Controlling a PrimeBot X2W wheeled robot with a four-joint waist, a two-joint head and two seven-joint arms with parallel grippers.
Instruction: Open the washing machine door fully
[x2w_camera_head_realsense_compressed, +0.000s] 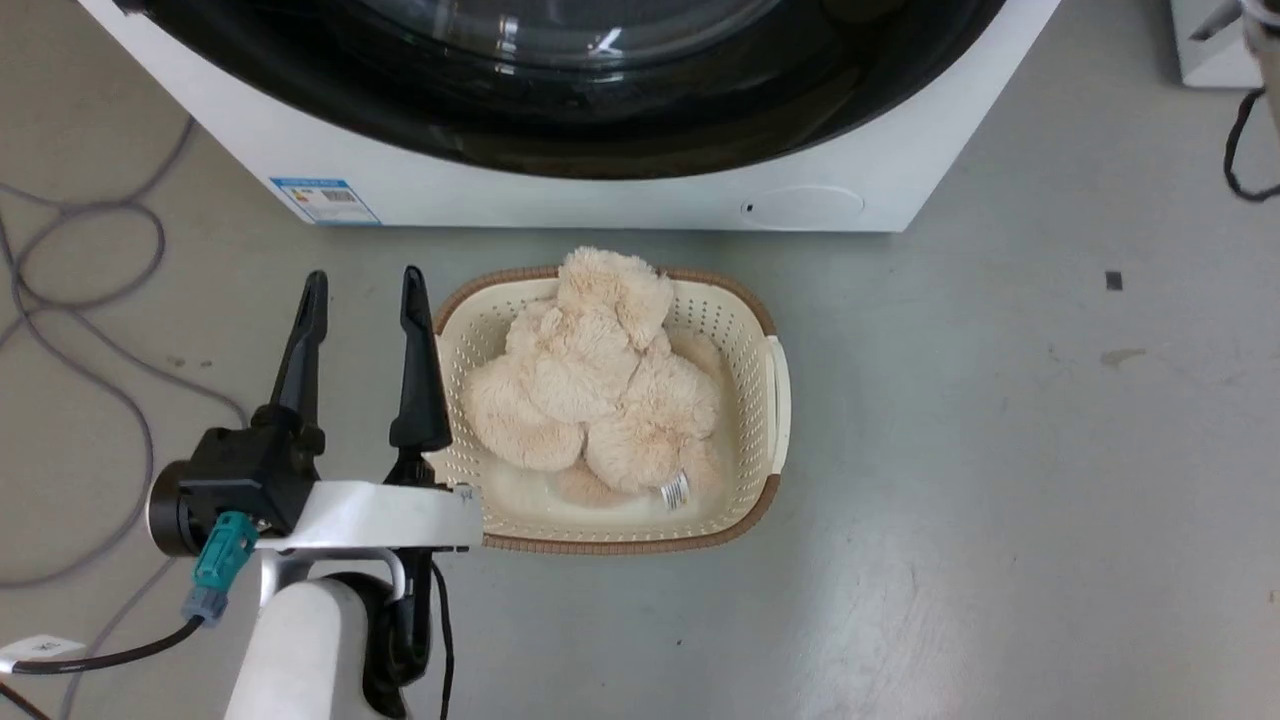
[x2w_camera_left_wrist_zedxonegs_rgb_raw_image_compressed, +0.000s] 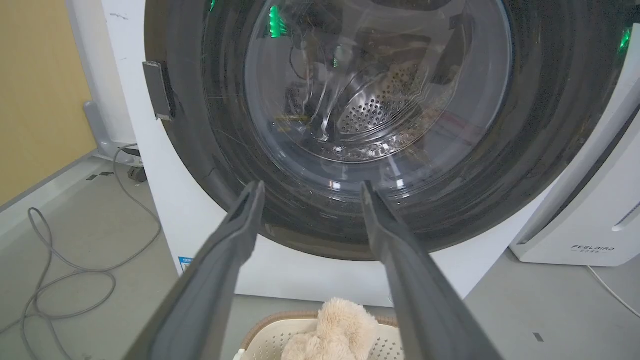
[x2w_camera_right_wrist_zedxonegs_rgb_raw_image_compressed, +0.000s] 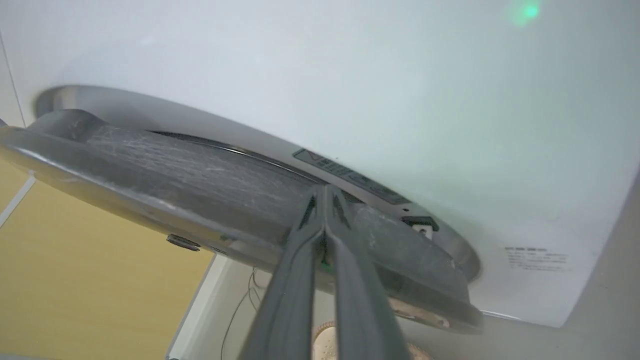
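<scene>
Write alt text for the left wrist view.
The left claw, fingers spread apart, points at the washing machine door, a black ring around clear glass through which the perforated steel drum shows. Below it a cream basket holds a beige plush toy; a white FEELBIRD appliance stands to the right.

The washing machine (x2w_camera_head_realsense_compressed: 600, 205) is white, with a blue label (x2w_camera_head_realsense_compressed: 325, 200) at the upper left of the head view. The washing machine door (x2w_camera_left_wrist_zedxonegs_rgb_raw_image_compressed: 540, 150) has a glossy black ring around clear glass. Behind the glass, the drum (x2w_camera_left_wrist_zedxonegs_rgb_raw_image_compressed: 380, 107) is silvery steel dotted with holes. The basket (x2w_camera_head_realsense_compressed: 770, 400) is cream and perforated, with a brown woven rim. The plush toy (x2w_camera_head_realsense_compressed: 590, 380) is pale beige. The left gripper (x2w_camera_head_realsense_compressed: 362, 285) is black, and the connector (x2w_camera_head_realsense_compressed: 222, 555) below it is teal. The floor (x2w_camera_head_realsense_compressed: 1000, 500) is grey. The wall (x2w_camera_left_wrist_zedxonegs_rgb_raw_image_compressed: 35, 90) at the left of the left wrist view is yellow.
</scene>
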